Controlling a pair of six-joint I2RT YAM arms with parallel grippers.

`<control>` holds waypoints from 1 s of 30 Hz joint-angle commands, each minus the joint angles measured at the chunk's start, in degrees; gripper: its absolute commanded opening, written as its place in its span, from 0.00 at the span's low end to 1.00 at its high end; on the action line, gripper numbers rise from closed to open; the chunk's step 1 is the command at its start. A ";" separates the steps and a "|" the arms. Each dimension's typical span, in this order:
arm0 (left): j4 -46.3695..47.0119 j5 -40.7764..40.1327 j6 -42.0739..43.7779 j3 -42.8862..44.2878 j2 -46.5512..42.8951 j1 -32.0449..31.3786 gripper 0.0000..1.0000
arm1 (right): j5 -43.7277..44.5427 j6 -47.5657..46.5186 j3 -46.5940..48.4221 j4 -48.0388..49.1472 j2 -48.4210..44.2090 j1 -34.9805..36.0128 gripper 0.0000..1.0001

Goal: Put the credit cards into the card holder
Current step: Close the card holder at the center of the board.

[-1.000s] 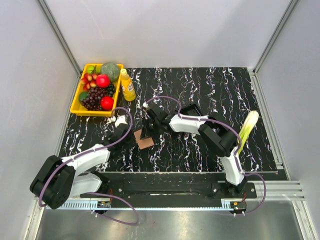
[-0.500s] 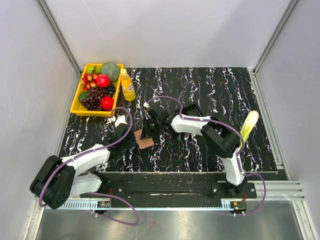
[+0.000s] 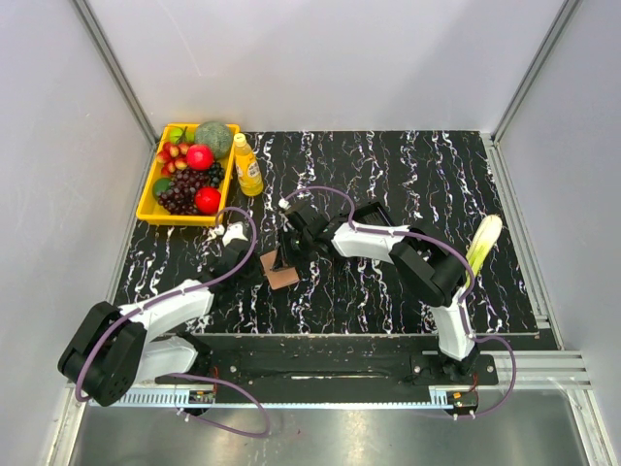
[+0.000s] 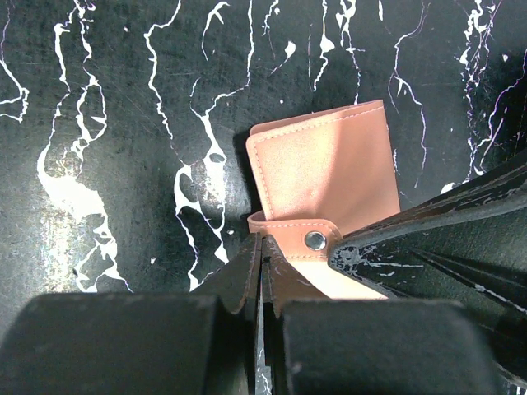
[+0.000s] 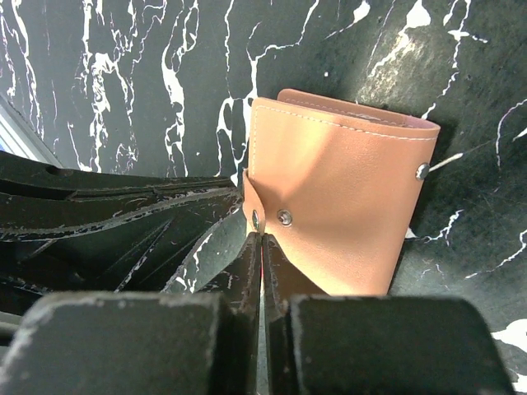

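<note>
The card holder point(image 3: 282, 277), a tan leather-look wallet point(image 4: 325, 164) point(image 5: 342, 210), lies folded on the black marbled table between both arms. Its snap tab point(image 4: 292, 240) faces my left gripper point(image 4: 262, 243), which is shut, its tips against the tab's end with nothing visible between them. My right gripper point(image 5: 261, 239) comes from the other side and is shut on the edge-on tab point(image 5: 254, 217); a thin reddish sliver shows between its fingers. In the top view the left gripper point(image 3: 252, 260) and right gripper point(image 3: 289, 254) meet over the wallet. The credit cards are out of view.
A yellow tray point(image 3: 147, 206) of fruit stands at the back left, with an orange bottle point(image 3: 247, 165) beside it. A pale green leek point(image 3: 482, 248) lies at the right. A black boxy shape point(image 3: 374, 212) shows behind the right arm.
The right gripper's jaws have closed at the card holder's tab. Both arms and the wallet stay almost where they were.
</note>
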 commanded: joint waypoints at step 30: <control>3.78 1.62 1.83 -0.68 -4.95 0.28 0.00 | 5.12 0.01 1.17 -1.57 0.88 -1.17 0.00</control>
